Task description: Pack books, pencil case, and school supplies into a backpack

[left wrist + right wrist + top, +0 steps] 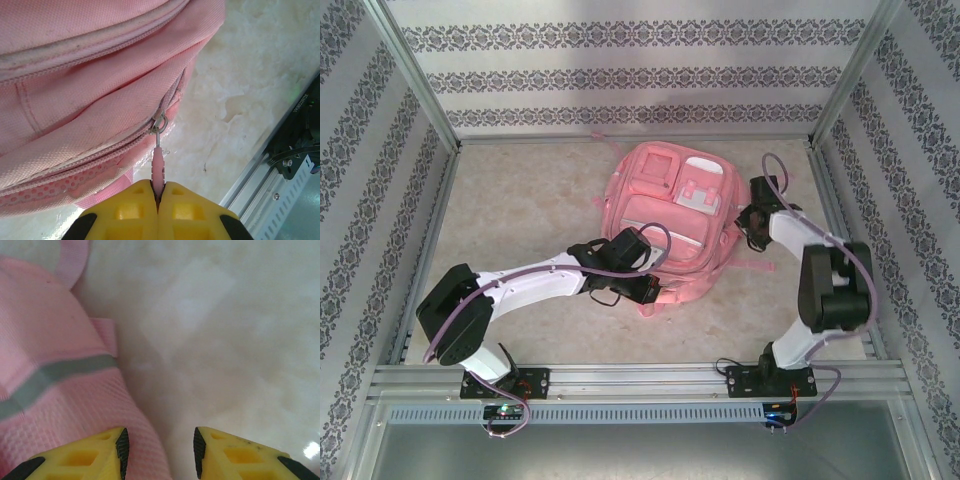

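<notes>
Pink fabric backpack (670,200) is just lying flat on the marbled surface (520,200), front pockets up, white patch (705,168) toward the far end. Its little pink zip pull (157,167) at the near corner is pinched between my left fingers (130,210).

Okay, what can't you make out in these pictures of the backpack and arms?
- Inside of the backpack: top view, its own fabric hides it.
- Tip of the zipper pull: left wrist view, pinched inside the shut left end effector.
- Far end of the zipper: left wrist view, cut off by the left edge.
- Whether the right end effector touches the backpack: right wrist view, too blurred.
</notes>
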